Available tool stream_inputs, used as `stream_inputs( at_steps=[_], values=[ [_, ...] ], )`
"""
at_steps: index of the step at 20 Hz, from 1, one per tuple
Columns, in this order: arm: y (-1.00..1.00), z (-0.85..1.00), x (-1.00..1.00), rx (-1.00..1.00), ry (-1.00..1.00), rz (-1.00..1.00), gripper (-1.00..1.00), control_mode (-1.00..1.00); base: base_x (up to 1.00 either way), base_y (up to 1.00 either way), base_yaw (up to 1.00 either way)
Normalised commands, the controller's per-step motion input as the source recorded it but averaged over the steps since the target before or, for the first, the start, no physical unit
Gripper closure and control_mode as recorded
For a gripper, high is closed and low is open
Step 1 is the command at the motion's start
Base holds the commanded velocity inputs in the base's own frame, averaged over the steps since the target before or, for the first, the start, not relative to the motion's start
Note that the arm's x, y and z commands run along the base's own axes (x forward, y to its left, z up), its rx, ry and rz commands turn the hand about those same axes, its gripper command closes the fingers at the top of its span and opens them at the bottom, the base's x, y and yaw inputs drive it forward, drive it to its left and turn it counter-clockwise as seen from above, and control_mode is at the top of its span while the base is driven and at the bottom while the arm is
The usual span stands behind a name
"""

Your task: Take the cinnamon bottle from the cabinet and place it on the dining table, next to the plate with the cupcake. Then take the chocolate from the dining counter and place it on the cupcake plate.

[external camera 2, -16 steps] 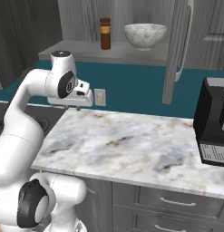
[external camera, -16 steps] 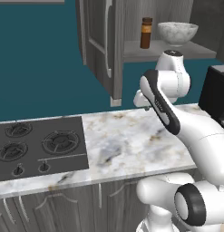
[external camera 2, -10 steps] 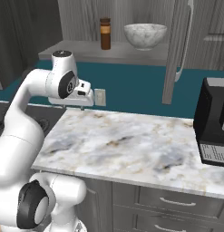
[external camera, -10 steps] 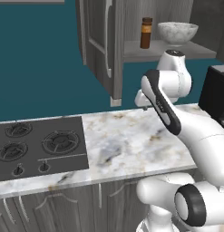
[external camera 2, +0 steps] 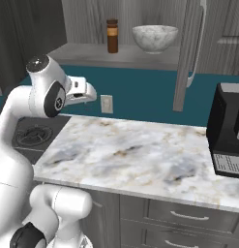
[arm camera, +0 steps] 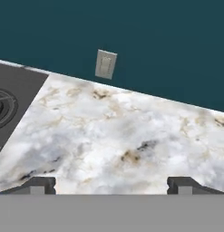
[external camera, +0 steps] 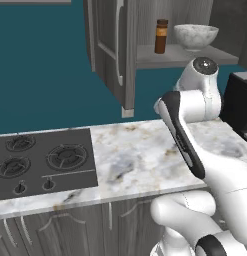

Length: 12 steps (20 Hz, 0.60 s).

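1. Step in hand, as judged: the reach for the cinnamon bottle [external camera 2: 112, 35]; nothing was held
2. Bottle stood upright on the open cabinet [external camera 2: 116, 54] shelf, beside the white bowl [external camera 2: 155, 38]
3. Gripper [arm camera: 111, 185] hung low over the marble worktop [external camera 2: 140, 155], jaws spread wide
4. Next move called for raising the hand to shelf height and straddling the bottle

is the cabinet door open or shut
Open: the cabinet door stands swung out, leaving the cinnamon bottle and a bowl exposed on the shelf.
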Motion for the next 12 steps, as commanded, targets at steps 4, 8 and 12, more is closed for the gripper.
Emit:
stream_inputs(
  at_steps=[4, 8, 12],
  values=[
    [-0.08, 0.74, 0.03, -0.03, -0.34, 0.0, -1.0, -1.0, 0.0, 0.0, 0.0],
    [-0.23, 0.8, 0.01, 0.0, -0.28, 0.0, -1.0, -1.0, 0.0, 0.0, 0.0],
    [-0.08, 0.66, 0.0, 0.0, -0.22, 0.0, -1.0, -1.0, 0.0, 0.0, 0.0]
  ],
)
